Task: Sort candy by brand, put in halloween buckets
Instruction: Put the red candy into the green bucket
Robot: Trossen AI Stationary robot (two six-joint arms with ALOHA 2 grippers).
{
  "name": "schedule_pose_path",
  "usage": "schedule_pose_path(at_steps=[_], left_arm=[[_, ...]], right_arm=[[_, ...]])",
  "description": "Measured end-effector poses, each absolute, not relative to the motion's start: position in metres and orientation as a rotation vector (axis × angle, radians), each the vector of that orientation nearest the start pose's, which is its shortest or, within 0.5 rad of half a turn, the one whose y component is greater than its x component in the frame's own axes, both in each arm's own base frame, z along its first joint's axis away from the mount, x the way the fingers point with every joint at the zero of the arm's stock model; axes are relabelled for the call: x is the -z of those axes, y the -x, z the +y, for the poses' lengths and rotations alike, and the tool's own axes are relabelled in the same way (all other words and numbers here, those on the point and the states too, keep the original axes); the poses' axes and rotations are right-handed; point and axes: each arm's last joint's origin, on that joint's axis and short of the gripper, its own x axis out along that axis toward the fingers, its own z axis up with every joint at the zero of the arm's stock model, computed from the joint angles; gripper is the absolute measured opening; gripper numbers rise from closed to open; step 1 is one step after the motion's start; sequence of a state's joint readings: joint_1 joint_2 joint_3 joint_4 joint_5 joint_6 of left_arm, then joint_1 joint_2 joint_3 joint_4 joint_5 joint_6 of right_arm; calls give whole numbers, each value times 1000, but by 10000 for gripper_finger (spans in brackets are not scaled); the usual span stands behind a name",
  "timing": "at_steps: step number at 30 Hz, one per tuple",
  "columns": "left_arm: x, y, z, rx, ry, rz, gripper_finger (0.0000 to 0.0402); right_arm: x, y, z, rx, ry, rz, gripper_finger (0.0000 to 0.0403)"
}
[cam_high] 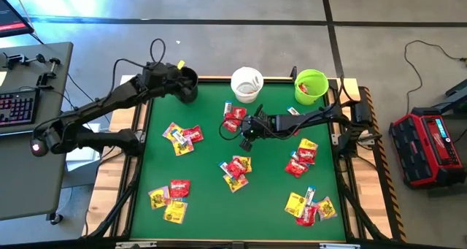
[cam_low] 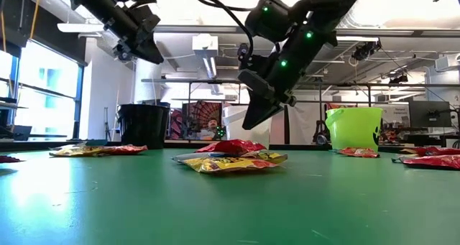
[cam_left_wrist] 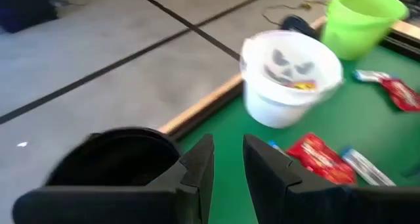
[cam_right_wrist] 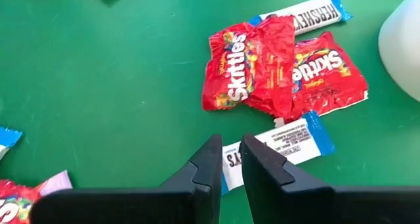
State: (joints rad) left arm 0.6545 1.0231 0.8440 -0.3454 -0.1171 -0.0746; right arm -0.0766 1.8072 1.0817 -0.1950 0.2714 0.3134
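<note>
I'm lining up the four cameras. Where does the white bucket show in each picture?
High view: white bucket at the table's far edge, centre.
Low view: partly hidden behind the right arm.
Left wrist view: centre right, ghost face showing.
Right wrist view: only its side, right edge.
Shared landmark: green bucket beside it.

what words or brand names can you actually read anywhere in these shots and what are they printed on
"Skittles": on the crumpled red packet below the right gripper.
"Skittles": on the flatter red packet beside it.
"HERSHEY'S": on the white-and-blue bar past the red packets.
The white-and-blue bar nearest the fingers shows its back; the fine print is too small to read.
Packet print in the other views is too small or blurred.
</note>
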Motion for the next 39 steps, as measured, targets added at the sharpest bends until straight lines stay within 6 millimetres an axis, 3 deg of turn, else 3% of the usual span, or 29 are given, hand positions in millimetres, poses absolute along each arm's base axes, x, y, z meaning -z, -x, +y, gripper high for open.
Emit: schedule_pose_path(at_steps=[13,18,21,28,39], left_arm=[[-285,-197,115,-634,193,550,72],[-283,-204,108,-591,173,542,71],[-275,-207,103,-569,165,502,71],[-251,-211,90,-534,228,445,71],[-247,-214,80,-492,223,461,71]], right_arm=[[-166,-360,-40,449,-154,877,43],[-165,-359,-47,377,-175,898,24],[-165,-359,-50,347,-174,905,5],[-165,-359,-51,335,-171,912,1],[-157,-336,-47,333,-155,1167,0]])
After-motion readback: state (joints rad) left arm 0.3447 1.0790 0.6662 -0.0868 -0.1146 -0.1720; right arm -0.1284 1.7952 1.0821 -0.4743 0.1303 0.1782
